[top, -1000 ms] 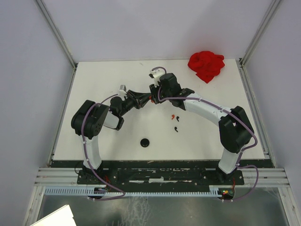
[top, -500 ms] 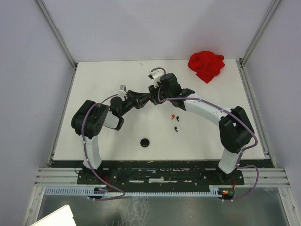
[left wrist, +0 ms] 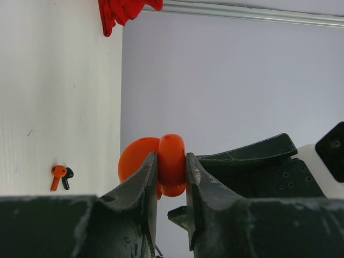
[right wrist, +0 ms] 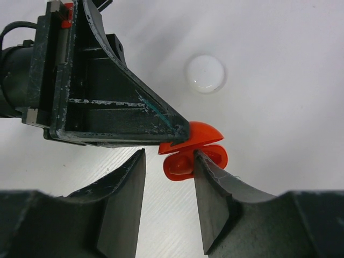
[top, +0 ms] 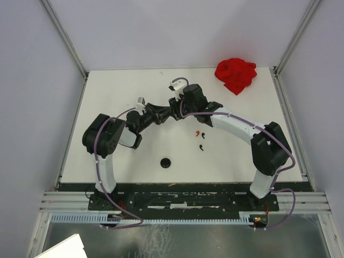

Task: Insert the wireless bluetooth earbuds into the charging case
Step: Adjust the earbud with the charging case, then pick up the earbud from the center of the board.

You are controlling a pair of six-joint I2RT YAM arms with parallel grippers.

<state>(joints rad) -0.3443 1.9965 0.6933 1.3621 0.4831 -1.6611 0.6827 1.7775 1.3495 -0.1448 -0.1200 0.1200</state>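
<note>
My left gripper point(left wrist: 172, 171) is shut on a red charging case point(left wrist: 173, 148) and holds it above the table; in the top view it is at the table's middle point(top: 167, 113). The case point(right wrist: 200, 141) is hinged open, its lid up. My right gripper point(right wrist: 169, 156) is open. It meets the left one point(top: 175, 107), its right finger point(right wrist: 215, 183) against the case's lower half. A red earbud point(top: 198, 133) and a black earbud point(top: 201, 147) lie on the table to the right. The left wrist view shows a red earbud point(left wrist: 57, 174) beside a black one point(left wrist: 66, 176).
A black disc point(top: 166, 162) lies near the table's front. A white disc point(right wrist: 205, 73) lies on the table beyond the case. A crumpled red cloth point(top: 235, 74) sits at the back right corner. Grey walls enclose the white table point(top: 107, 86).
</note>
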